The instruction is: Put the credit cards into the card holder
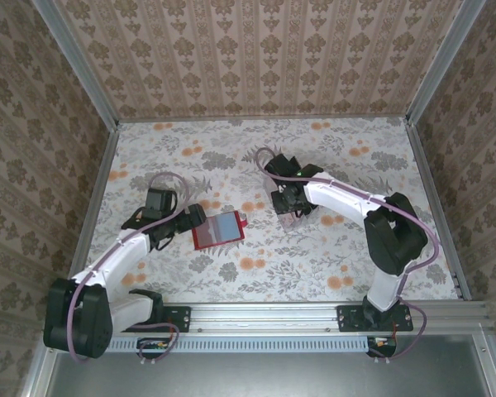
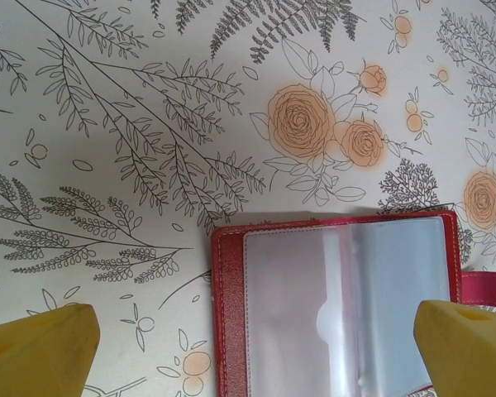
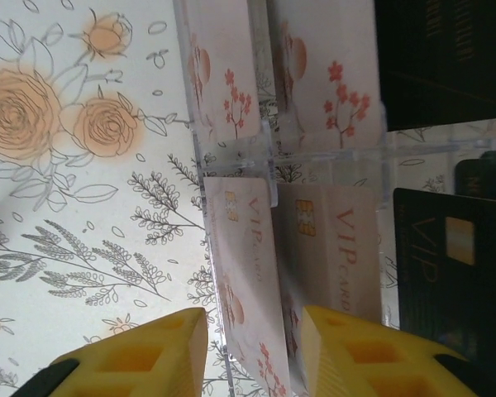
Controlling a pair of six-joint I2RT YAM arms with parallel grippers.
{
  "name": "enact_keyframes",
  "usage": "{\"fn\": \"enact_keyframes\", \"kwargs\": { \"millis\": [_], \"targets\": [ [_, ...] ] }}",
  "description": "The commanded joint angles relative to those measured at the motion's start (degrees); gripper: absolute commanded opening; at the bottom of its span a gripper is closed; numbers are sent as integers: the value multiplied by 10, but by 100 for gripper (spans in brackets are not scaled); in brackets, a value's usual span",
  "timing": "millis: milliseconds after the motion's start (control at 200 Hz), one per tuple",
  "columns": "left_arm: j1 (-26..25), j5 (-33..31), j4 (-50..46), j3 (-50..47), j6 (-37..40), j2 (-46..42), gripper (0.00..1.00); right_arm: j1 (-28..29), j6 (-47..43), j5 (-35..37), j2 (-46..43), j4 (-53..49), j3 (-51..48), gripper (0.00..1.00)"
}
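The card holder [image 1: 217, 230] is a red wallet lying open on the flowered table, its clear pockets [image 2: 339, 306] facing up and holding nothing I can see. My left gripper [image 1: 187, 221] hovers at its left edge, open wide [image 2: 255, 310], with the holder's left half between the yellow fingers. My right gripper [image 1: 291, 205] is down over the clear tray [image 3: 331, 141] of credit cards. Its fingers [image 3: 252, 316] stand either side of a pale VIP card [image 3: 248, 265], with narrow gaps showing on both sides. A second pale card [image 3: 335, 240] and a dark card [image 3: 446, 273] sit beside it.
More pale cards [image 3: 223, 83] and a dark one [image 3: 442, 58] fill the tray's farther slots. The wallet's red strap tab [image 2: 486, 288] pokes out on its right. Patterned walls [image 1: 256, 58] close in the table at the back and both sides.
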Motion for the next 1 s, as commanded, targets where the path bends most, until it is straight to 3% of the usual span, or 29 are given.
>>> {"fn": "enact_keyframes", "kwargs": {
  "millis": [0, 470, 770, 995],
  "targets": [
    [0, 5, 9, -1, -13, 3, 100, 6, -17, 30, 13, -7, -4, 36],
    [-11, 1, 10, 8, -14, 23, 100, 11, -18, 22, 38, 4, -5, 35],
    [-15, -1, 13, 6, -17, 27, 100, 15, -15, 3, 36, 9, -4, 25],
    [-20, -3, 15, 5, -18, 29, 100, 14, -12, 9, 25, 7, -7, 26]
  ]
}}
